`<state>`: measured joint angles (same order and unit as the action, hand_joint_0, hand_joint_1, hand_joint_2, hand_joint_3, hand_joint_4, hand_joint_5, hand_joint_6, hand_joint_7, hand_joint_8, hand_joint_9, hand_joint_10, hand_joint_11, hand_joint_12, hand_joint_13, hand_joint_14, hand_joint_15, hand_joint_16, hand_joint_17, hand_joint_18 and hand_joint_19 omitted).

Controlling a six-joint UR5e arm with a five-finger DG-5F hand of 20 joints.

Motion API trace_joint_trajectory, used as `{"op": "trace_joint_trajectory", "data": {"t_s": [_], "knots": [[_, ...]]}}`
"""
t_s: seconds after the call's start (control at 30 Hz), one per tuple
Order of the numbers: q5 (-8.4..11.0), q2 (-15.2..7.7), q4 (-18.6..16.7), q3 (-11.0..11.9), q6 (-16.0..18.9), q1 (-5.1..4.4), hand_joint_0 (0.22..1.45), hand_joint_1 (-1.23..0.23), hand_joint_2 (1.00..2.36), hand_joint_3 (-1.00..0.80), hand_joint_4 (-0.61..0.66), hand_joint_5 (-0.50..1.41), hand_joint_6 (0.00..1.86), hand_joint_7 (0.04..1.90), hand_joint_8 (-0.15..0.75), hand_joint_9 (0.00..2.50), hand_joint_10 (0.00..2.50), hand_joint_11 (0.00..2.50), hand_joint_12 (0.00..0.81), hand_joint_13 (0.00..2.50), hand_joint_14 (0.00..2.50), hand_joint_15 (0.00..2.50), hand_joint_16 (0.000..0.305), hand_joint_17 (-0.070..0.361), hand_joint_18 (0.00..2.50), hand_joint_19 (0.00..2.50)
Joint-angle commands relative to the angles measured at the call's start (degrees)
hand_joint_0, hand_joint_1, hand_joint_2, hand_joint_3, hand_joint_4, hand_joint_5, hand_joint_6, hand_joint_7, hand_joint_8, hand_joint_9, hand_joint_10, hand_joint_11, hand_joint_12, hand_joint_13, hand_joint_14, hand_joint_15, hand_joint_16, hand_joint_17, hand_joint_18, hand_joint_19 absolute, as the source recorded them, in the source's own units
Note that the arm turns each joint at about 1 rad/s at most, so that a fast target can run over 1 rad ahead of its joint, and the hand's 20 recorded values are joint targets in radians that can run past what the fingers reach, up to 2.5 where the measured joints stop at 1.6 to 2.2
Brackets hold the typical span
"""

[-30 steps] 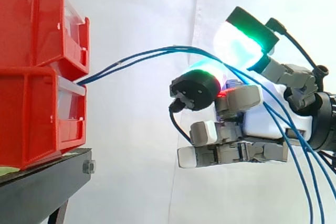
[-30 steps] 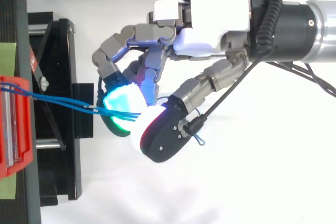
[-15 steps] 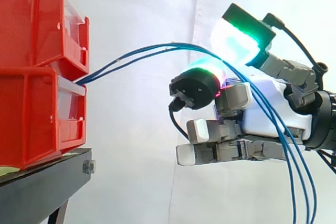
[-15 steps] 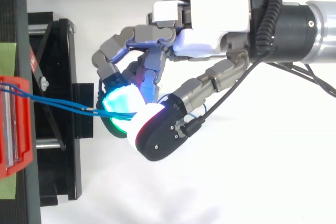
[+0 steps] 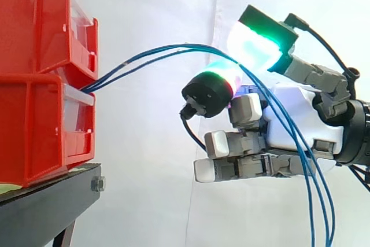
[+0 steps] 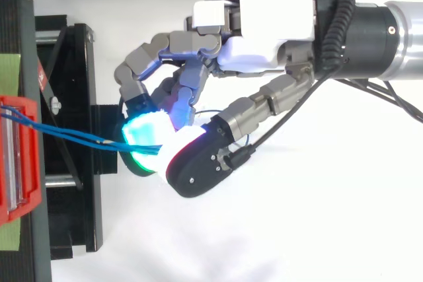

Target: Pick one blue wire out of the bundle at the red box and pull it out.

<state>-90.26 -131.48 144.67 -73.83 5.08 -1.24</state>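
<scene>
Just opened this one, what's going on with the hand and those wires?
The robot's hand is pinching the blue wires between two glowing fingertips, out in front of the stacked red boxes on the black stand. The wires arc from the gap between the two boxes to the pinch, then hang down past the palm. At least two strands seem to run through the pinch, and they lead into the boxes, so nothing is pulled out yet.

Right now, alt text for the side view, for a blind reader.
The hand pinches blue wires between glowing pads, right of centre. The wires arch leftwards into the gap between stacked red bins on a black stand.
</scene>
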Motion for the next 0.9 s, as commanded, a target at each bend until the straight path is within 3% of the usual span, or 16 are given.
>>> {"op": "trace_joint_trajectory", "data": {"t_s": [0.0, 0.17, 0.4, 0.6, 0.73, 0.87], "knots": [[0.0, 0.0, 0.0, 0.0, 0.02, -0.08, 0.53, -0.6, 1.16, -0.05, 0.2, -0.05, 0.7, 1.34, 0.22, 1.06, 0.01, 0.43, 0.425, 0.76, 0.02, 0.46, 0.077, 0.173, 0.54, 0.47], [0.0, 0.0, 0.0, 0.0, 0.02, -0.08, 0.54, -0.59, 1.14, -0.05, 0.24, -0.04, 0.66, 1.38, 0.221, 1.07, 0.01, 0.45, 0.425, 0.77, 0.02, 0.47, 0.076, 0.171, 0.53, 0.48], [0.0, 0.0, 0.0, 0.0, 0.02, -0.08, 0.58, -0.64, 1.01, -0.05, 0.28, -0.05, 0.67, 1.39, 0.252, 1.08, 0.02, 0.59, 0.431, 0.77, 0.02, 0.5, 0.075, 0.168, 0.54, 0.47], [0.0, 0.0, 0.0, 0.0, 0.02, -0.08, 0.58, -0.71, 1.01, -0.08, 0.29, -0.07, 0.68, 1.35, 0.247, 1.02, 0.02, 0.65, 0.402, 0.71, 0.02, 0.51, 0.068, 0.153, 0.48, 0.47], [0.0, 0.0, 0.0, 0.0, 0.02, -0.08, 0.57, -0.7, 1.01, -0.06, 0.32, -0.06, 0.67, 1.33, 0.242, 1.01, 0.02, 0.58, 0.4, 0.72, 0.02, 0.51, 0.07, 0.156, 0.49, 0.48], [0.0, 0.0, 0.0, 0.0, -0.07, -0.08, 0.58, -0.62, 1.01, -0.05, 0.34, -0.03, 0.57, 1.45, 0.235, 1.02, 0.02, 0.48, 0.402, 0.72, 0.02, 0.49, 0.071, 0.161, 0.48, 0.47]]}}
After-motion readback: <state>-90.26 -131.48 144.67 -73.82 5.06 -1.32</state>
